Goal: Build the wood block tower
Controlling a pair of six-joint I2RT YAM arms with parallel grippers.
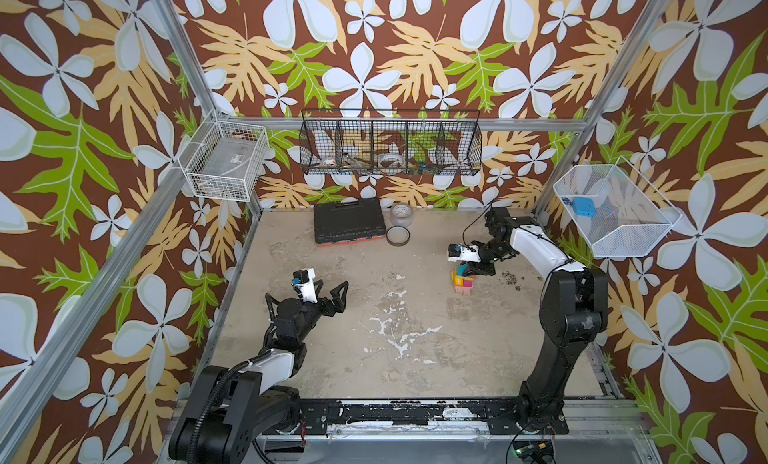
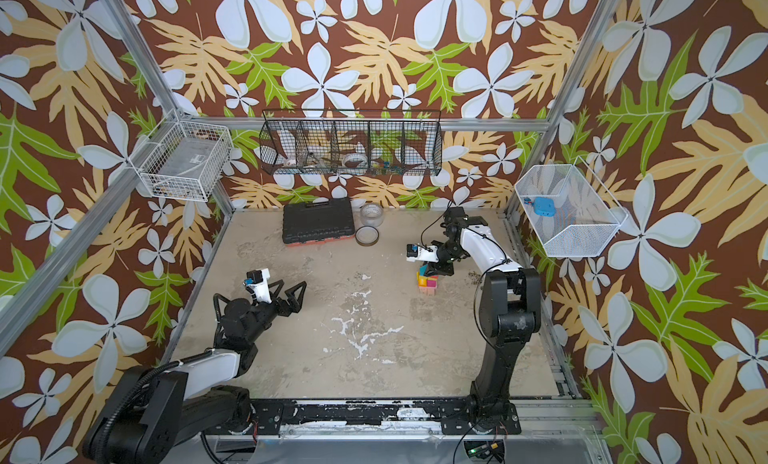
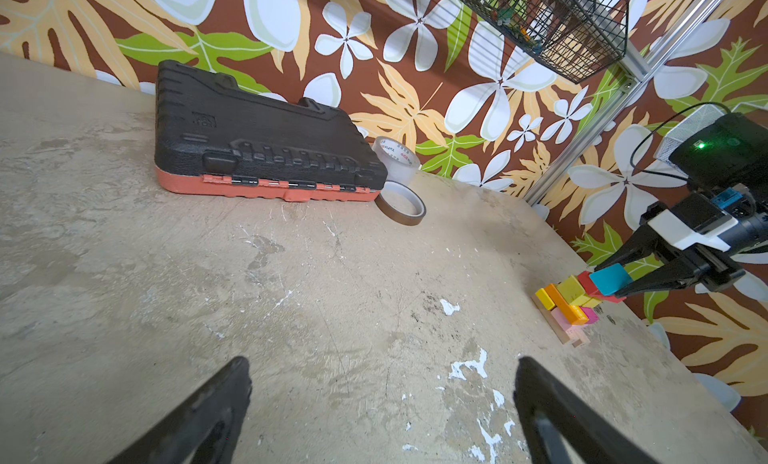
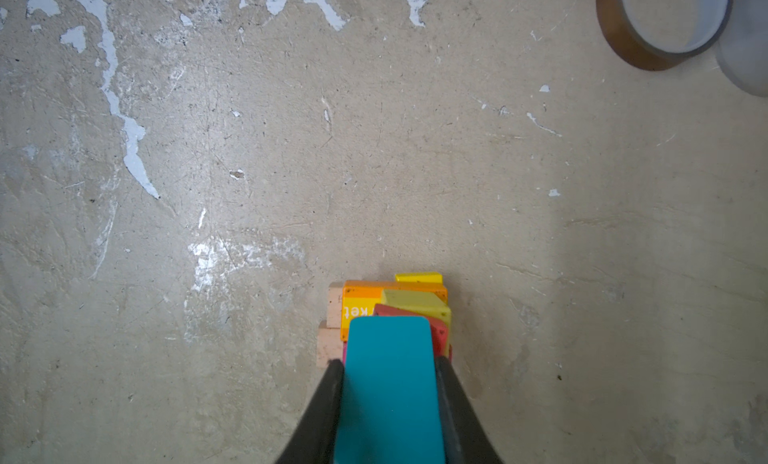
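While our right pincer (image 4: pixel 388 362) is clamped on the two sides of the teal block (image 4: pixel 388 395), that block sits at the top of the tower (image 3: pixel 567 306), over the red piece (image 3: pixel 588 284); we cannot tell whether they touch. The tower stands on the table (image 1: pixel 374 316), toward its right rear. Our left pincer (image 3: pixel 382 366) hangs spread wide, gripping nothing, well apart from the tower.

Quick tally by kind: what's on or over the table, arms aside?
Black plastic tool case, orange base: 1
Tape rolls, one clear, one brown: 2
Painted wood block tower: 1
Teal wood block held in right hand: 1
Total: 5
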